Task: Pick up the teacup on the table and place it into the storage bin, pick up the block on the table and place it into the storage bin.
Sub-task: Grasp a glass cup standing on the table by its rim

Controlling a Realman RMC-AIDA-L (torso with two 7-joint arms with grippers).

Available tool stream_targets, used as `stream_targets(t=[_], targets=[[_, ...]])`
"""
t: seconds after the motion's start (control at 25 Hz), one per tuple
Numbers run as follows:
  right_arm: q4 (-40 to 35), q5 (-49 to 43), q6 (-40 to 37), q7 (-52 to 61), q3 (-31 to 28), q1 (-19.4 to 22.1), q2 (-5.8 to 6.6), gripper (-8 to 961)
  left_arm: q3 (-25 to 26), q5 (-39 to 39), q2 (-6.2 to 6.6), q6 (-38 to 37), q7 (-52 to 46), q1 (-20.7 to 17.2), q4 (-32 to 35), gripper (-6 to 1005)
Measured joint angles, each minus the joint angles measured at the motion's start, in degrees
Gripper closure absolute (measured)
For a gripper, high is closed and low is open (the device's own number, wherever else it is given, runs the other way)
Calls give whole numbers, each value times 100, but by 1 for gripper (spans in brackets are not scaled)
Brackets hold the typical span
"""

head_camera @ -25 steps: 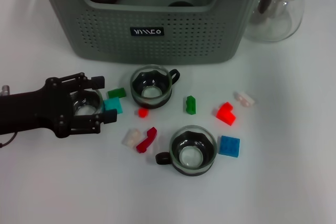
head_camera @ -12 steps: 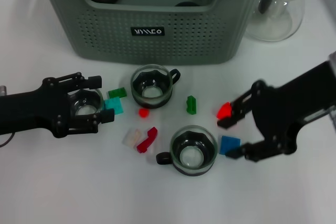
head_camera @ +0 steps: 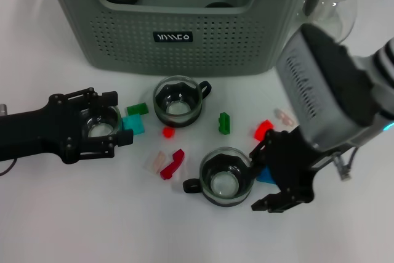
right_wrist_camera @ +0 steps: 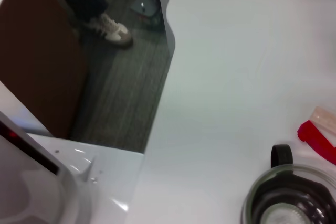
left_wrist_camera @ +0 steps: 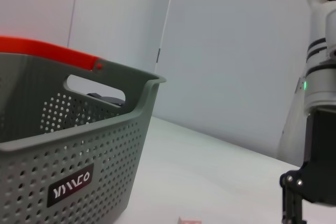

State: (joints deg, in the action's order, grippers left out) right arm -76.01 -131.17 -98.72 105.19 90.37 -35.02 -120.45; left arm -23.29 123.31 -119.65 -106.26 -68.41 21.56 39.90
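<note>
My right hand [head_camera: 278,177] has swung in from the side within the last second and now hovers spread open over the blue flat plastic block [head_camera: 266,175], beside the near clear glass teacup with dark liner [head_camera: 225,175]. My left hand [head_camera: 109,126] has stayed around the left glass teacup [head_camera: 100,122] — still open. So only the right hand's pick is starting; nothing is lifted. The large grey-green perforated storage bin [head_camera: 184,29] waits at the back of the white bench [head_camera: 92,214]; dark flooring lies beyond the bench edge.
</note>
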Motion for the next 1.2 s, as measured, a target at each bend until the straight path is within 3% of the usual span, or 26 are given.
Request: stream_targets(t=[0.64, 0.92, 1.12, 1.2], targets=[[700, -111, 1410, -21, 1315, -146, -22, 434, -51, 0, -14, 179, 1, -11, -1, 139], [957, -87, 1644, 222, 1379, -267, -28, 444, -48, 0, -15, 187, 3, -7, -9, 140], [933, 27, 1604, 273, 1256, -276, -1, 660, -55, 0, -14, 187, 2, -3, -9, 140], [937, 29, 1569, 278, 1206, -279, 0, 696, -54, 0, -14, 187, -1, -2, -9, 140]])
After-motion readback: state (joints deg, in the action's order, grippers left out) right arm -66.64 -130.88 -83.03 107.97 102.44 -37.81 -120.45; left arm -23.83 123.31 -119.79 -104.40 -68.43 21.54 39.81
